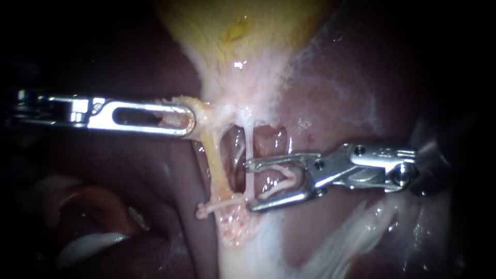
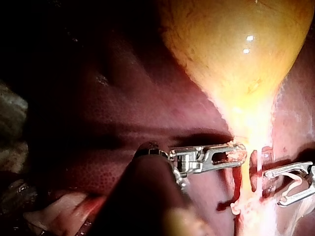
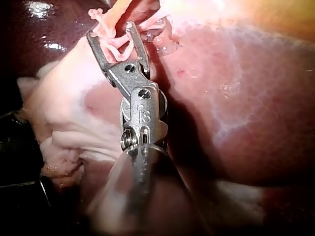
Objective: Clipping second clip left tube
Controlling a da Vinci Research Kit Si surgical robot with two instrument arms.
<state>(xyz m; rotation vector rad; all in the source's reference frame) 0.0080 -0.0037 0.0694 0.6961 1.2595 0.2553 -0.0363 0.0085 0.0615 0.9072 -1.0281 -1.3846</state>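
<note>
The yellow gallbladder [image 1: 243, 26] narrows to a pale neck. My left instrument [image 1: 188, 119] is shut on the tissue at that neck, holding it to the left. Below the neck run two tubes: the thicker yellowish left tube [image 1: 217, 165] and a thin white right tube [image 1: 249, 150]. A white clip [image 1: 209, 208] sits across the lower end of the left tube. My right instrument [image 1: 251, 186] stands with its jaws wide apart, carrying a white V-shaped clip [image 1: 284, 181] between them. Its tips are level with the thin tube, just right of the left tube.
Dark red liver [image 1: 351, 93] surrounds the field. Pale fatty tissue [image 1: 258, 248] runs down below the tubes. In the left wrist view the gallbladder [image 2: 236, 49] bulges ahead of my left instrument [image 2: 236, 152]. The right wrist view shows my right instrument [image 3: 110, 29] over pale tissue.
</note>
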